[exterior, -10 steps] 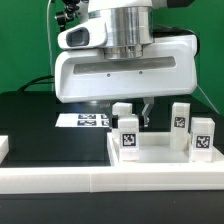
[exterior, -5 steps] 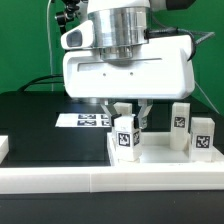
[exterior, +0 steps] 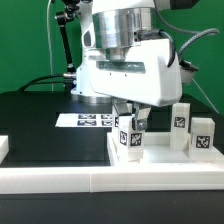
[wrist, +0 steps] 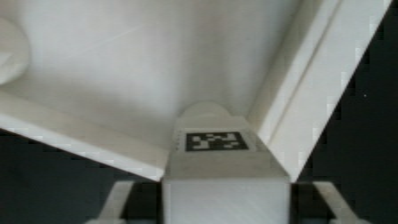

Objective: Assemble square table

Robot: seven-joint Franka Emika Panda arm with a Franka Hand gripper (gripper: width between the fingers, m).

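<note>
Legs [exterior: 196, 137] are standing on the square tabletop slab [exterior: 160, 156], lying against the bench's [exterior: 40, 125] front border wall [exterior: 110, 183]. One leg [exterior: 128, 134] is being gripped by the tool [exterior: 130, 116], tilted slightly

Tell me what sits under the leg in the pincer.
The square tabletop lies under the leg held by the pincer. Whether they touch is hidden.

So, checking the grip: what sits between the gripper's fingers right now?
A white tagged leg sits between the gripper fingers, clearest in the wrist view; the exterior view shows it over the tabletop.
</note>
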